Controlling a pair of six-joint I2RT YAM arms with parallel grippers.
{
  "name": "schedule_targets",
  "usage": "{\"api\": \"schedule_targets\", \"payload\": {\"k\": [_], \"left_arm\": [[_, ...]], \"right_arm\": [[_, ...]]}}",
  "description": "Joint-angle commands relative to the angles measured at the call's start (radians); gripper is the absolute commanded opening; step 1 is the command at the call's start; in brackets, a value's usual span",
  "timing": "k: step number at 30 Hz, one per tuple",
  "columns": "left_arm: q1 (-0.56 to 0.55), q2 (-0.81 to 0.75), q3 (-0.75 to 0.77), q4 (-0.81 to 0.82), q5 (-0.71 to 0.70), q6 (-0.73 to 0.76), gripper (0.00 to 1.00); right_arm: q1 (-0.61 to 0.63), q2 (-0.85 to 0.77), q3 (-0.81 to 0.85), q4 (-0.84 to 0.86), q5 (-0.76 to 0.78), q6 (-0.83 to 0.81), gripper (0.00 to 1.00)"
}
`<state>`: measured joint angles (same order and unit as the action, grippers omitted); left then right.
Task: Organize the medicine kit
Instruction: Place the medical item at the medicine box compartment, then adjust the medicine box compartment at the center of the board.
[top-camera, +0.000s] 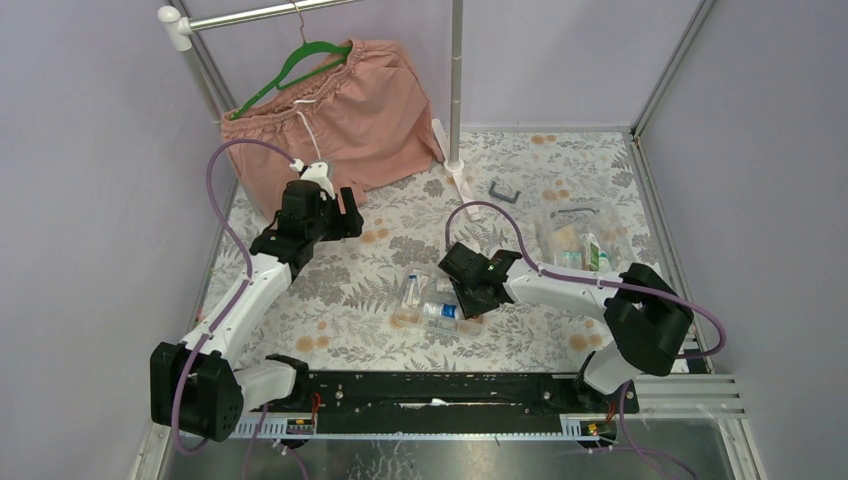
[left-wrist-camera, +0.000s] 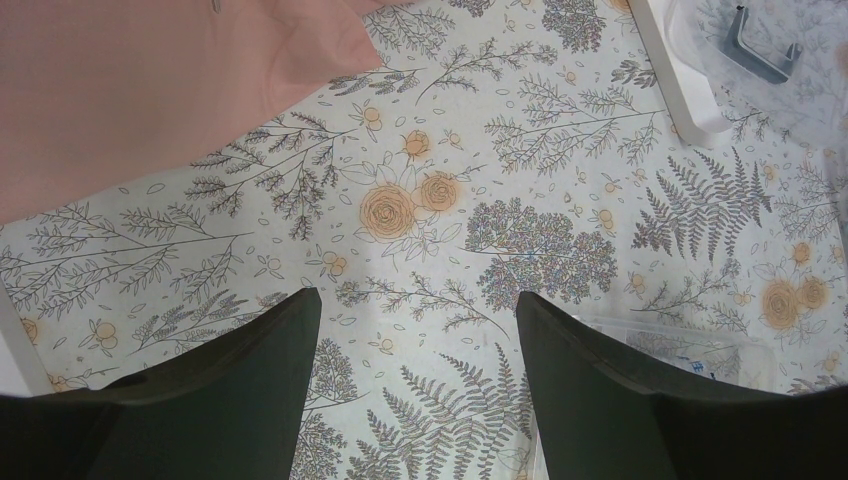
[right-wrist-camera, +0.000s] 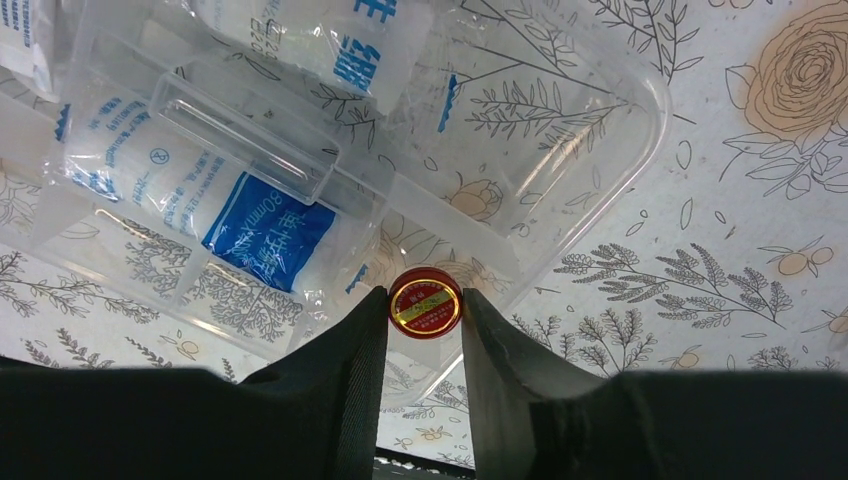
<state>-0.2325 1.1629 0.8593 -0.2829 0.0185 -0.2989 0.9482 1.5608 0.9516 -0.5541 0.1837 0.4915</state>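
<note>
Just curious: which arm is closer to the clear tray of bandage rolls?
Right. The right gripper is at the clear tray; the left gripper is beside the pink shorts.

Items on my rig:
- Left arm (top-camera: 245, 290): white links, black joint housings.
- Right arm (top-camera: 560, 285): same finish.
- Purple cable (top-camera: 211, 185): one looped along each arm.
- Left gripper (left-wrist-camera: 418, 300) and right gripper (right-wrist-camera: 424, 300): two matte black wedge-shaped fingers apiece.
- Black mounting rail (top-camera: 440, 392): spans both bases.

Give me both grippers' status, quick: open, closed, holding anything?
Left gripper: open, empty, above the floral tablecloth.
Right gripper: opening around a small red tin, at the edge of the clear tray.
</note>
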Motion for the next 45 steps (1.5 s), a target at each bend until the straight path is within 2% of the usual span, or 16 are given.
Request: {"api": "schedule_targets", "payload": {"k": [1, 4, 9, 15, 20, 23, 28, 35, 45], "left_arm": [[0.007, 0.0, -0.009, 0.041, 0.002, 0.0, 0.79], [0.008, 0.0, -0.009, 0.04, -0.001, 0.001, 0.79], [0.007, 0.0, -0.009, 0.042, -0.001, 0.001, 0.79], [0.007, 0.001, -0.009, 0.043, 0.0, -0.003, 0.79], [0.007, -0.003, -0.012, 0.044, 0.003, -0.005, 0.8], [0.007, -0.004, -0.013, 0.044, 0.007, -0.006, 0.8], [0.007, -0.002, -0.013, 0.044, 0.008, -0.006, 0.8], [0.007, 0.001, -0.014, 0.044, 0.011, -0.006, 0.8], [0.008, 0.012, -0.009, 0.042, 0.008, -0.003, 0.8]], "right_arm": [[0.008, 0.012, 0.037, 0.017, 0.034, 0.019, 0.4], [0.009, 0.0, 0.043, 0.014, 0.036, 0.016, 0.49], [0.009, -0.022, 0.074, -0.017, 0.043, 0.004, 0.55], [-0.001, -0.107, 0.115, -0.053, 0.124, 0.009, 0.53], [-0.093, -0.157, 0.08, -0.085, 0.151, 0.01, 0.5], [-0.143, -0.162, 0.039, -0.101, 0.158, 0.001, 0.5], [-0.153, -0.12, 0.016, -0.14, 0.21, -0.014, 0.49], [-0.152, -0.048, 0.002, -0.122, 0.134, -0.032, 0.49], [-0.143, 0.014, 0.034, 0.031, -0.128, -0.06, 0.52]]}}
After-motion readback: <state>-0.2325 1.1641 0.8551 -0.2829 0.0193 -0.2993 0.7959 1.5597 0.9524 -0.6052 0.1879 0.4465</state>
